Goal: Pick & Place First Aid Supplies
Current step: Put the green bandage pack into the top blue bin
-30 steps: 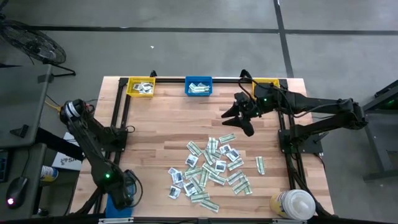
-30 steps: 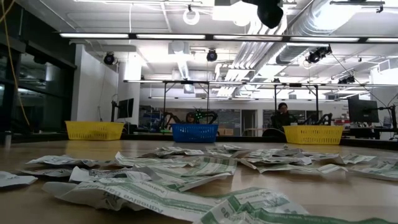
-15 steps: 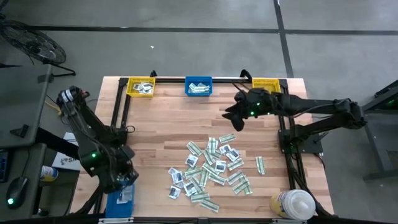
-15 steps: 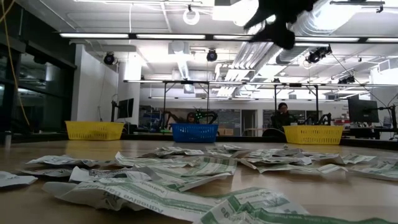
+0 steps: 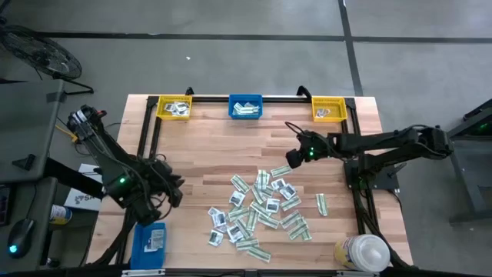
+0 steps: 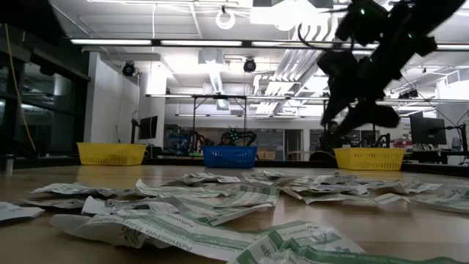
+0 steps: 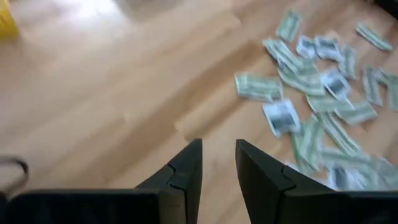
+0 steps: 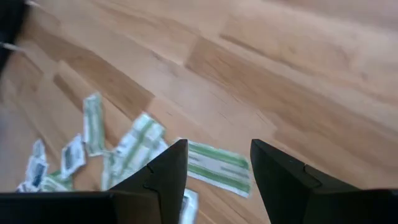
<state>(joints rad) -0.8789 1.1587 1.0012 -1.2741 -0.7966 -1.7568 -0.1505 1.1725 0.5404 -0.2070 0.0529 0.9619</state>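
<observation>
Dark and empty, the right gripper (image 5: pixel 294 156) hangs with its jaws parted just above the far edge of the packets (image 5: pixel 265 206), a green-striped strip (image 8: pixel 219 167) lying between its fingers (image 8: pixel 163 177) in the wrist view. The left gripper (image 5: pixel 171 189) is also empty, fingers (image 7: pixel 186 174) a little apart, over bare wood (image 7: pixel 112 106) on the near-left, well clear of the heap.

The likeliest trouble is a bad pick. The packets are thin, flat and overlapping, so closing jaws could slide off the paper, push the strip sideways, or take two at once. Coming down too hard would only press the tips against the table. A loosely pinched strip could flutter out before reaching a bin.

Room is generous. The table's far half is open between the heap and the yellow bin (image 5: pixel 174 108), blue bin (image 5: pixel 246 106) and second yellow bin (image 5: pixel 328 108) along the back edge. The heap sits near the front edge, so a shove that way could send packets off. A white-capped bottle (image 5: pixel 361 251) stands at the front-right corner, and a blue tray (image 5: pixel 151 240) at the front-left, both apart from the heap.
</observation>
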